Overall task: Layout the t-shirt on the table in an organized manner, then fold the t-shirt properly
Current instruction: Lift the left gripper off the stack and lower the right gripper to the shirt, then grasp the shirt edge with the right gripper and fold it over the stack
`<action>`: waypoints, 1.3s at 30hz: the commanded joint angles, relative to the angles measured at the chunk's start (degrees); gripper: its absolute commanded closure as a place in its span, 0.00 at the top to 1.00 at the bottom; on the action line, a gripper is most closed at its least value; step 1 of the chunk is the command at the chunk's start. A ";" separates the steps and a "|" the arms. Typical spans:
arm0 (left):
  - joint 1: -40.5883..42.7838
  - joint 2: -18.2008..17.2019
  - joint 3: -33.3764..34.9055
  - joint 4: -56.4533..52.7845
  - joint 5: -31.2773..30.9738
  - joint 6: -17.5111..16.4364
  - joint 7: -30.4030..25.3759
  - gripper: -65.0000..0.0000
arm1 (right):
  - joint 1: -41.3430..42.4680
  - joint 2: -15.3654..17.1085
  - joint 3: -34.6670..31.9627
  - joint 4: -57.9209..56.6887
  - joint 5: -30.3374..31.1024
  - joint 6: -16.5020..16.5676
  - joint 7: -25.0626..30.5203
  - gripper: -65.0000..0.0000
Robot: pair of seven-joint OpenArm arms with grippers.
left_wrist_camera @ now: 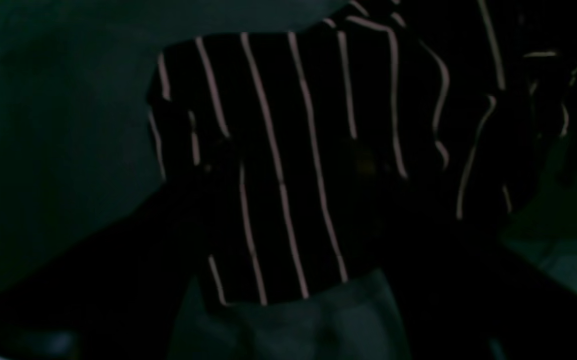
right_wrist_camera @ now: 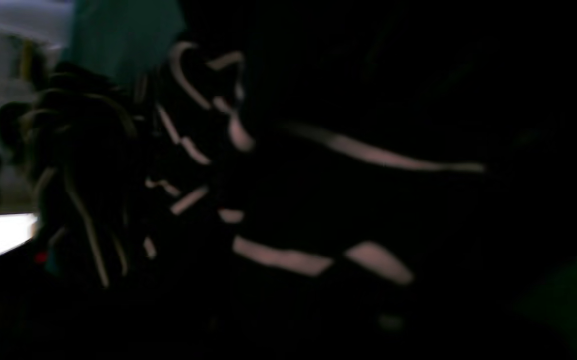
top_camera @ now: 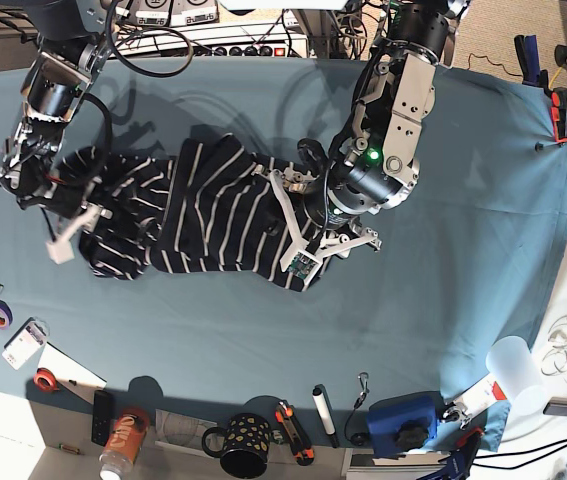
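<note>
The shirt [left_wrist_camera: 288, 165] lies bunched on the bench [top_camera: 463, 300], right under the left hand [top_camera: 315, 232], which looks open. The right hand [top_camera: 51, 205] sits at the far sleeve end (grip unclear), likely so both can pull it flat.

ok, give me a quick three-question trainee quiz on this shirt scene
1. True or false: the t-shirt lies flat and fully spread on the table.
2. What stands at the table's near edge in the base view? A) a black dotted mug B) a kettle C) a plate
3. Fill in: the dark shirt's thin stripes are ____.
Key: 1 false, it is bunched and creased; 2 A; 3 white.
</note>
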 commanded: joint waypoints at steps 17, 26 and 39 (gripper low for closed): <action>0.35 0.42 -0.02 2.12 17.27 9.31 3.08 0.00 | 0.09 6.86 4.74 24.04 -23.80 -4.52 8.07 0.00; 0.87 0.31 -2.75 2.12 20.39 9.07 2.97 0.00 | -3.58 -3.21 -8.24 35.82 -36.41 -9.38 12.35 0.00; 1.33 0.31 -2.99 2.12 20.37 9.05 2.91 0.00 | -3.65 -3.93 -25.77 42.69 -43.63 -19.71 17.35 0.00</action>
